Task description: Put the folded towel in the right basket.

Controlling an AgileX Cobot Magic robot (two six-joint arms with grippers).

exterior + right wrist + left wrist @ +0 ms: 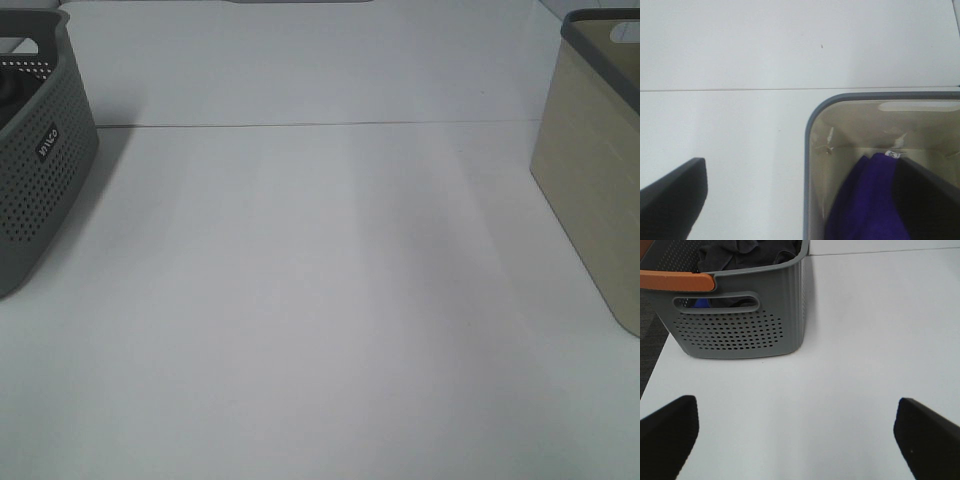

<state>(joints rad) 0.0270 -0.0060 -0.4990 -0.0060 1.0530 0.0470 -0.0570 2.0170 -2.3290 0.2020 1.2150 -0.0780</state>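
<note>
The folded towel (867,200) is purple and lies inside the beige right basket (810,150), seen in the right wrist view. That basket (590,190) stands at the right edge of the exterior view. My right gripper (800,200) is open, with one finger over the table and the other over the basket's inside, above the towel. My left gripper (795,435) is open and empty over the bare table, in front of the grey left basket (740,315).
The grey perforated basket (35,150) stands at the left edge of the table and holds dark cloth (745,252). It has an orange handle (675,280). A seam (320,124) runs across the white table.
</note>
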